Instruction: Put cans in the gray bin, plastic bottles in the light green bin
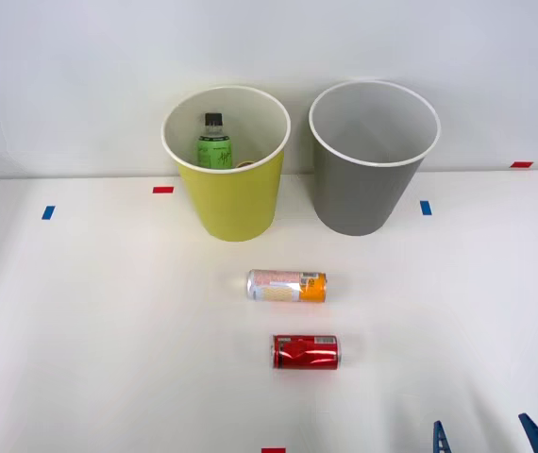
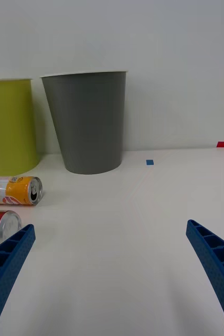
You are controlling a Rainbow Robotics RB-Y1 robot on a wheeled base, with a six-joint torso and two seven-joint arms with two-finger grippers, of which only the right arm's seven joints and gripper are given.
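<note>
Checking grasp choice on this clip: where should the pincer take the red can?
Grip the red can across its round mid-body, coming from above. It lies on its side, ends pointing left and right, apart from the orange-labelled can, so the open right pincer can straddle it.

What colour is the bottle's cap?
Black; the bottle in the light green bin shows best in front view.

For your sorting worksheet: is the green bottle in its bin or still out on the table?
In. The green bottle stands inside the light green bin.
</note>
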